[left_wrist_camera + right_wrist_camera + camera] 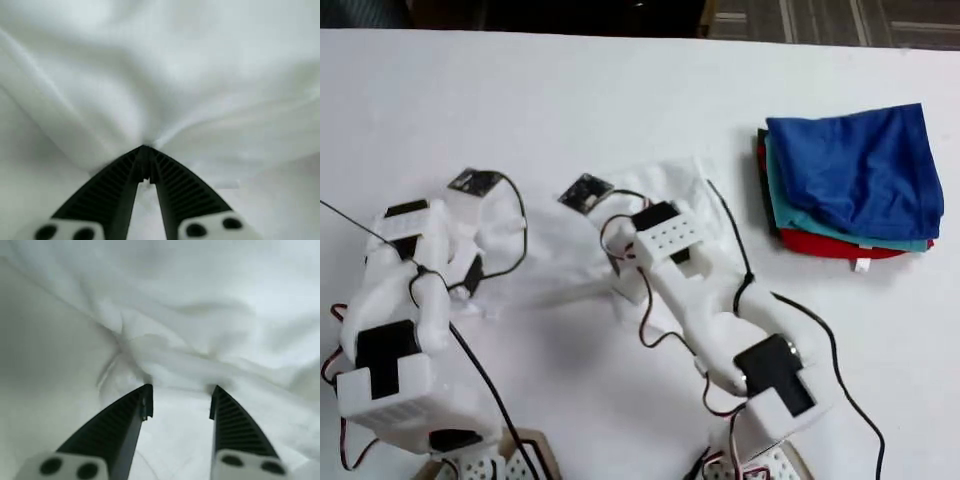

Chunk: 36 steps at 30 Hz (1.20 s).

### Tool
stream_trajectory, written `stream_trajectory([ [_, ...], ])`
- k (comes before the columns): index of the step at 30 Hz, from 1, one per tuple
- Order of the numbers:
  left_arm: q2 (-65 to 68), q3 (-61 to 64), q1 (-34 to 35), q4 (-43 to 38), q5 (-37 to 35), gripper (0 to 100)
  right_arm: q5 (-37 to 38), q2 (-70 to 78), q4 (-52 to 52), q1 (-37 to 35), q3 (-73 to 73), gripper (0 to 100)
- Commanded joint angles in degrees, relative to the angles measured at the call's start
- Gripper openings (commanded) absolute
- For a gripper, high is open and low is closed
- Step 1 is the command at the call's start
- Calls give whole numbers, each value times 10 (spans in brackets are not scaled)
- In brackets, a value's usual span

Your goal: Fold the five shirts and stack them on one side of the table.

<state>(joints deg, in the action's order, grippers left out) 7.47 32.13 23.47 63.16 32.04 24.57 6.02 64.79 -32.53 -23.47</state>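
Observation:
A white shirt [570, 235] lies crumpled on the white table, between and under both arms. My left gripper [145, 152] is shut on a pinched fold of that white shirt [165, 75], the cloth pulled into creases at its tips. My right gripper [179, 397] stands open over a bunched ridge of the same white shirt [200, 325], one finger on each side of the wrinkle. In the high view the left arm [415, 290] sits over the shirt's left end and the right arm [690, 280] over its right part. A stack of folded shirts [855, 180], blue on top, lies at the right.
The table [520, 90] stretches bare and white behind the arms. Black and red cables [480, 380] trail from both arms across the near part of the table. The arm bases stand at the front edge.

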Motion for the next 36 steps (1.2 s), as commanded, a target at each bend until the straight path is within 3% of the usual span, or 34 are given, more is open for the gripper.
stream_trajectory([
  [1, 6, 3, 6, -11, 4, 25, 4, 15, -18, -1, 12, 198],
  [8, 6, 3, 6, -11, 4, 25, 5, 57, -38, 4, 12, 194],
  [13, 6, 3, 6, -11, 4, 25, 2, 58, -35, 5, 28, 5],
  [15, 6, 3, 6, -11, 4, 25, 1, 51, -27, 9, 36, 37],
  [28, 6, 2, 6, -11, 4, 25, 5, -123, 80, 5, 36, 19],
  [36, 6, 2, 6, -11, 4, 25, 5, -116, 125, -4, 25, 19],
])
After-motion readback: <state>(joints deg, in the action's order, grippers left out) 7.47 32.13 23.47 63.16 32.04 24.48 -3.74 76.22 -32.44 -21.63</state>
